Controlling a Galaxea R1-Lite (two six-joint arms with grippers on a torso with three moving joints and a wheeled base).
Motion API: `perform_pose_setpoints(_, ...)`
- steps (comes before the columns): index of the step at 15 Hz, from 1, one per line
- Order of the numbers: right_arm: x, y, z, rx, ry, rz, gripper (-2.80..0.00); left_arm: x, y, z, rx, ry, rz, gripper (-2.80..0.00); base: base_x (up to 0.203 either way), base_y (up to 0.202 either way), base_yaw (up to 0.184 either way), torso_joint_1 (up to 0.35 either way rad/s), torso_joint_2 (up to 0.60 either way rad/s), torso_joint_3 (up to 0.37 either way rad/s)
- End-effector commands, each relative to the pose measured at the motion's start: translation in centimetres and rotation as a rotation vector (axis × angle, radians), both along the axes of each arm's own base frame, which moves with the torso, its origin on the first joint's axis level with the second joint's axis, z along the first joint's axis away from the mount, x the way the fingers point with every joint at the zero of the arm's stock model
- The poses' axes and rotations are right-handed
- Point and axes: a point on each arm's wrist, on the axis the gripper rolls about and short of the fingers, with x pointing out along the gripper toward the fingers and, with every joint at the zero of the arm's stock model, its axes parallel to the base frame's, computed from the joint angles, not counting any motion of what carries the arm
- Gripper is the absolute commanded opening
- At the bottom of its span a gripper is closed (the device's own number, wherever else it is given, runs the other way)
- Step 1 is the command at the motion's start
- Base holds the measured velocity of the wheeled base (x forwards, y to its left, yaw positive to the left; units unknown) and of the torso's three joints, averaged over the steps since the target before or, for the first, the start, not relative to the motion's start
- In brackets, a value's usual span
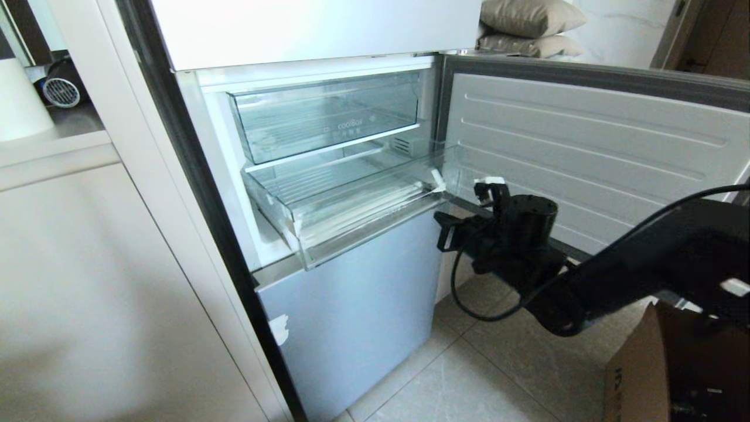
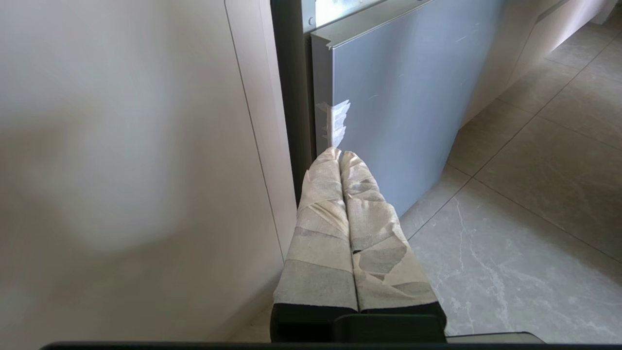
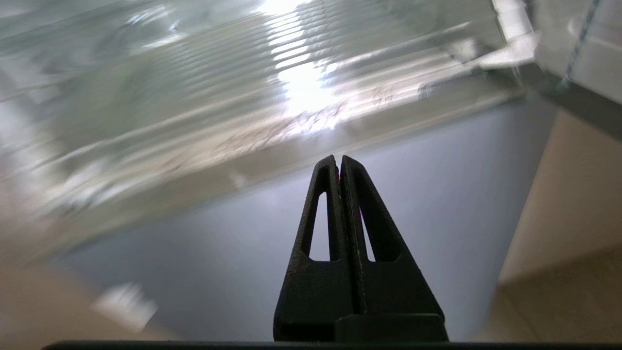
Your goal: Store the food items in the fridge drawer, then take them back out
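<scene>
Fridge drawer [image 1: 351, 205], clear plastic with a ribbed floor, stands pulled out from the open refrigerator [image 1: 328, 35], below the lettered clear bin [image 1: 328, 117], and no food items show inside it or anywhere else in the three views. Just beside the drawer's right-hand front corner, the right gripper [image 1: 448, 231] hangs in front of the open door [image 1: 586, 146], its black fingers [image 3: 340, 194] pressed together and holding nothing; its wrist view looks over the grey lower panel [image 1: 357, 305] at the drawer's ribbed floor and front lip. The left gripper [image 2: 340, 160] is parked well above the floor, its tape-wrapped fingers [image 2: 320, 204] closed on nothing. With the drawer open and bare, the work appears to sit between steps. The next move would likely call for the right arm to swing away toward wherever the food lies, spread its fingers, and fetch a piece; a cardboard box [image 1: 674, 369] sits at the robot's right.
</scene>
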Motion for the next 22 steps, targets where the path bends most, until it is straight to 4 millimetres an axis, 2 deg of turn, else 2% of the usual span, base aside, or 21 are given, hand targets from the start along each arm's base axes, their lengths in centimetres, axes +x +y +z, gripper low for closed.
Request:
perform_pose_setpoints(1, -7.7, -3.4, 5.3, 0.018, -0.061, -0.012, -2.8, 0.0, 0.0, 0.0, 0.0, 0.001, 0.001, -2.8, 0.0, 0.0, 0.0, 0.0, 0.0, 0.0)
perform_pose_setpoints(2, -10.1, -4.7, 5.5, -0.002, -0.057, -0.068, -2.8, 0.0, 0.0, 0.0, 0.0, 0.0, 0.001, -2.8, 0.0, 0.0, 0.0, 0.0, 0.0, 0.0)
perform_pose_setpoints(5, -15.3, -7.8, 6.0, -0.022, -0.07, -0.254, -2.8, 0.0, 0.0, 0.0, 0.0, 0.002, 0.001, -2.8, 0.0, 0.0, 0.0, 0.0, 0.0, 0.0)
perform_pose_setpoints(7, -18.2, -9.5, 6.2, -0.029, -0.089, -0.301, -2.8, 0.0, 0.0, 0.0, 0.0, 0.0, 0.0, -2.8, 0.0, 0.0, 0.0, 0.0, 0.0, 0.0)
perform_pose_setpoints(9, -20.5, -10.8, 5.1, -0.091, -0.082, -0.321, -2.8, 0.0, 0.0, 0.0, 0.0, 0.0, 0.001, -2.8, 0.0, 0.0, 0.0, 0.0, 0.0, 0.0)
perform_pose_setpoints(12, -22.0, -11.7, 3.7, -0.139, -0.058, -0.32, -2.8, 0.0, 0.0, 0.0, 0.0, 0.001, 0.0, -2.8, 0.0, 0.0, 0.0, 0.0, 0.0, 0.0)
perform_pose_setpoints(16, -22.6, -12.1, 1.8, -0.191, 0.005, -0.313, -2.8, 0.0, 0.0, 0.0, 0.0, 0.0, 0.001, -2.8, 0.0, 0.0, 0.0, 0.0, 0.0, 0.0)
perform_pose_setpoints(22, -23.6, -12.6, 0.8, -0.206, 0.033, -0.309, -2.8, 0.0, 0.0, 0.0, 0.0, 0.0, 0.0, -2.8, 0.0, 0.0, 0.0, 0.0, 0.0, 0.0)
